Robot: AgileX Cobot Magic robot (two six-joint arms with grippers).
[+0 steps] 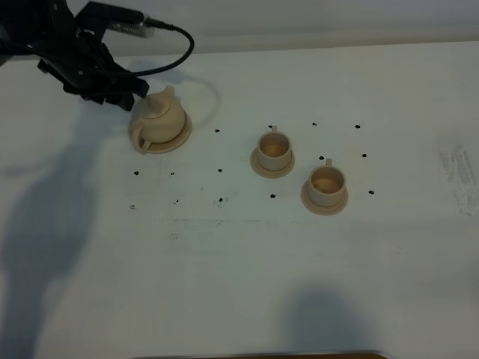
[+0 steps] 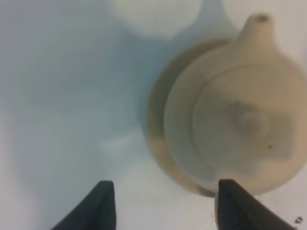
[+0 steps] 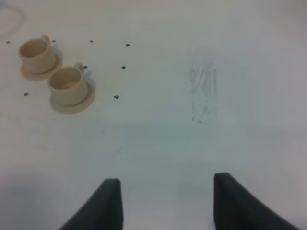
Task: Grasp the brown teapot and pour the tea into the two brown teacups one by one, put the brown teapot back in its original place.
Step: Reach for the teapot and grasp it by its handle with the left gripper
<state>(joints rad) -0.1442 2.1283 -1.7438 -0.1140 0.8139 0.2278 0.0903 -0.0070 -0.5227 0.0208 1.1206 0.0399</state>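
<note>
The brown teapot [image 1: 159, 118] sits on its wide saucer [image 1: 174, 140], the original place, at the table's back left. My left gripper [image 1: 133, 91] hovers just behind and left of it, open and holding nothing. In the left wrist view the teapot [image 2: 240, 110] and saucer rim [image 2: 154, 120] lie just ahead of the open gripper [image 2: 165, 211], offset toward one finger. The two brown teacups [image 1: 275, 147] [image 1: 326, 183] stand on their saucers right of centre, brownish inside. My right gripper [image 3: 165, 201] is open over bare table, with the teacups [image 3: 36, 53] [image 3: 69, 85] far ahead of it.
Small black dots [image 1: 220, 170] mark the white table around the teapot and cups. A black cable [image 1: 179, 45] loops from the left arm behind the teapot. A scuffed patch [image 1: 458, 168] lies at the far right. A dark edge [image 1: 262, 355] borders the front.
</note>
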